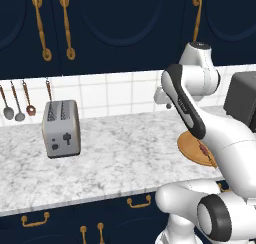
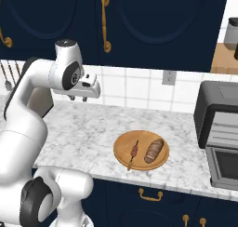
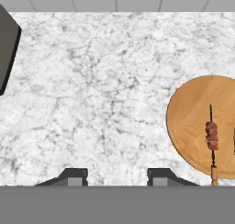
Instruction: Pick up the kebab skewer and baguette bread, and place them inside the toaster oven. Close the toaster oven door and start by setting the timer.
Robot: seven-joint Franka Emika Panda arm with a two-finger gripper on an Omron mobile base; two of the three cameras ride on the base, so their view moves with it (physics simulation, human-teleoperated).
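Observation:
The kebab skewer [image 2: 134,151] lies on a round wooden plate [image 2: 141,163] near the counter's front edge, with the baguette bread [image 2: 154,150] beside it on the right. In the hand view the skewer [image 3: 211,136] and plate [image 3: 190,122] sit at the right edge. The toaster oven [image 2: 217,112] stands at the counter's right end, and its door [image 2: 227,162] looks open. My gripper [image 3: 118,176] is open with nothing between its fingers. It hovers above bare counter, left of the plate and apart from it, and it also shows as the gripper [image 2: 82,98] in the right base view.
A silver two-slot toaster [image 1: 61,128] stands on the marble counter [image 1: 115,158] to the left. A dark grey box edge [image 3: 7,58] shows at the hand view's left. Utensils [image 1: 19,103] hang on the tiled wall. Dark blue cabinets hang above.

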